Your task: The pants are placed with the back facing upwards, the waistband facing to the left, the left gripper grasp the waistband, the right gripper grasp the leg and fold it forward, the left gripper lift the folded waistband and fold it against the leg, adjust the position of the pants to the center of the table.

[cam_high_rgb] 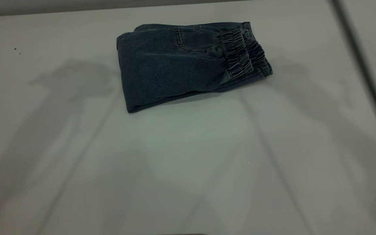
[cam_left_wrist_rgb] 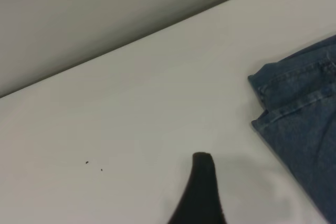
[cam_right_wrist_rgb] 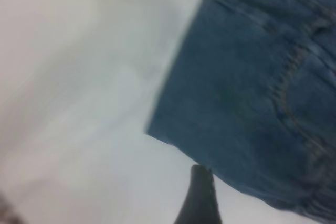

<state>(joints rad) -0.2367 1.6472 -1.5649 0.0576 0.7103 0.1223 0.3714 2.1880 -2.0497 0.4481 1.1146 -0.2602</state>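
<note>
- The blue denim pants [cam_high_rgb: 181, 65] were seen folded into a compact rectangle, lying on the large flat white-grey table [cam_high_rgb: 188, 163] toward its far side, roughly mid-width in the exterior view.
- The gathered elastic waistband [cam_high_rgb: 243, 52] was laid at the bundle's right end in that view, on top of the folded denim.
- Wide bare tabletop was left in front of the bundle and to both sides; the table's far edge ran near the pants, and a black cable hung across the view at the right.
- The black left gripper [cam_left_wrist_rgb: 202, 192] was caught only as one dark finger over bare table, apart from the denim; whether it was spread or closed could not be told.
- The black right gripper [cam_right_wrist_rgb: 199, 198] was likewise shown as one finger tip just beside the bundle's edge; its spread could not be told.
- No readable writing was made out.
</note>
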